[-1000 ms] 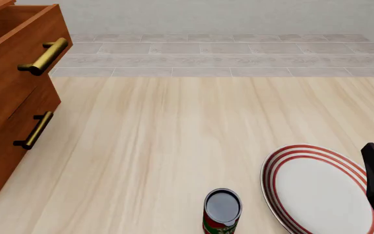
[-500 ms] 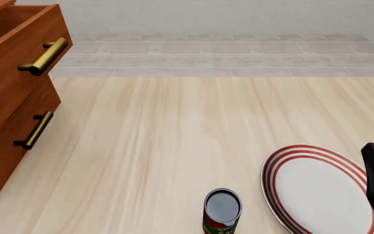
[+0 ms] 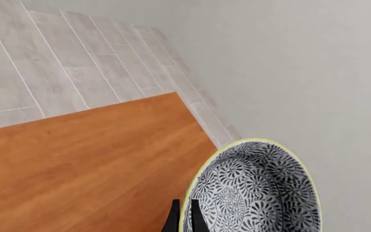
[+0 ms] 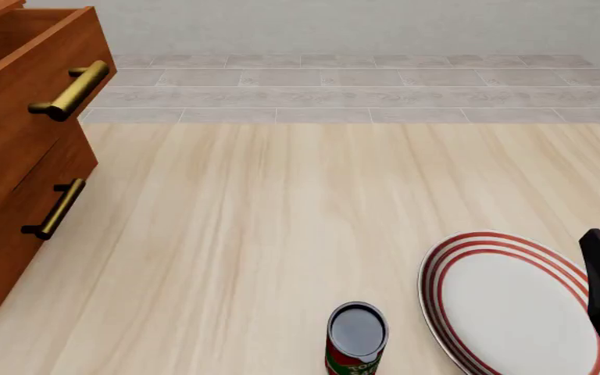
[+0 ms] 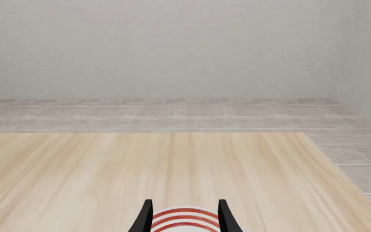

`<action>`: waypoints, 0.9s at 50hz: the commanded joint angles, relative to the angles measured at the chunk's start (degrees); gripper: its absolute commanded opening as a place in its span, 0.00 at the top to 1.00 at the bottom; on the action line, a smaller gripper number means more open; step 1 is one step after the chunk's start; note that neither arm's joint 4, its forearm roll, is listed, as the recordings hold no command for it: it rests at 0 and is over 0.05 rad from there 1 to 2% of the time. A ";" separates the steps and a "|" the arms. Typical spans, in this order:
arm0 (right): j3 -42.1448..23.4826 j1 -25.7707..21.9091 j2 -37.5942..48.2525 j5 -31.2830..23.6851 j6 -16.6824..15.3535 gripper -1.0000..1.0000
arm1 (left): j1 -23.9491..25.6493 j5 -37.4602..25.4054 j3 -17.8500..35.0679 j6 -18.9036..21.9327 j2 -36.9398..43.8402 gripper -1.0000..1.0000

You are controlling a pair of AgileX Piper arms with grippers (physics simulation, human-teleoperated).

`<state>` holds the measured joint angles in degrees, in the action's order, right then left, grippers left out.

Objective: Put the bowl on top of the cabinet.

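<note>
Bowl (image 3: 256, 191) is pinched by its rim in my left gripper (image 3: 183, 217), jaws clamped on the edge, hanging over the cabinet (image 3: 76, 164) top, whether touching it I can't tell. Front view matches a second ago: nothing has shifted, so I judge I'm paused before lowering and letting go. Right gripper (image 5: 184, 217) sits idle, jaws apart, above the red-ringed plate (image 4: 508, 305); the can (image 4: 358, 337) stands just beside that plate.
</note>
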<state>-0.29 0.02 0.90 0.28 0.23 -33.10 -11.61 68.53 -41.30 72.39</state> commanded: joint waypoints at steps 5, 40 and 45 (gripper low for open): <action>0.00 0.00 0.00 0.00 0.00 0.00 | -0.01 1.73 -0.92 0.50 0.96 1.00; 0.00 0.00 -0.01 0.00 0.01 0.00 | -0.25 3.60 -2.08 1.12 2.79 1.00; 0.00 0.00 0.01 0.00 -0.01 0.00 | -0.10 3.94 -2.56 1.18 2.96 1.00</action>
<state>-0.29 0.02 0.89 0.28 0.23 -33.34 -8.12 66.62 -40.66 74.69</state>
